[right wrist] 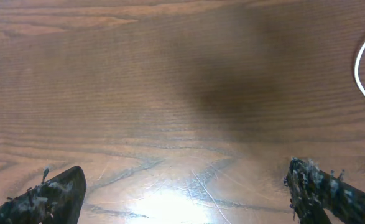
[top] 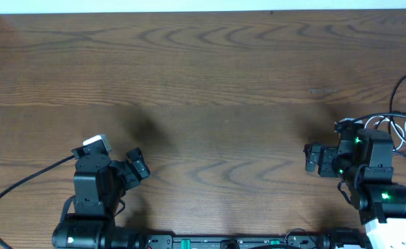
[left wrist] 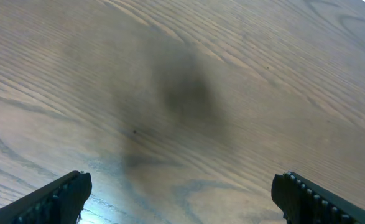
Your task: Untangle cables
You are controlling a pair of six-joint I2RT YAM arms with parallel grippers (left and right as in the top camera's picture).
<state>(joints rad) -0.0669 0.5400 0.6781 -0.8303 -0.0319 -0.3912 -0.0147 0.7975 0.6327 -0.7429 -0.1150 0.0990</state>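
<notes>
In the left wrist view, the left pincer (left wrist: 182, 202) is spread wide. Its two black fingers (left wrist: 55, 200) stand in the lower left and lower right corners of the frame. Between them there is only the bare wood of the desk (left wrist: 188, 37). This pincer holds nothing and touches nothing. A soft dark shadow lies on the wood near the middle of the frame.

In the right wrist view, the right pincer (right wrist: 185, 198) is spread just as wide, with one finger in each lower corner and only wood between them. It grips nothing. At the upper right edge of this frame a thin white cord (right wrist: 355, 70) curves in an arc on the desk, well apart from the fingers.

From overhead, both arms sit at the lower edge of the frame. The left pincer (top: 138, 164) is at the lower left and the right pincer (top: 313, 159) at the lower right. The cables (top: 404, 131) lie at the right edge of the frame, thin black and white cords in loose loops that cross one another. They are just beside the right arm (top: 368, 166) and partly hidden by it. Neither pincer touches them. A thicker black cable (top: 23, 181) runs from the left arm (top: 92, 187) toward the lower left corner.
</notes>
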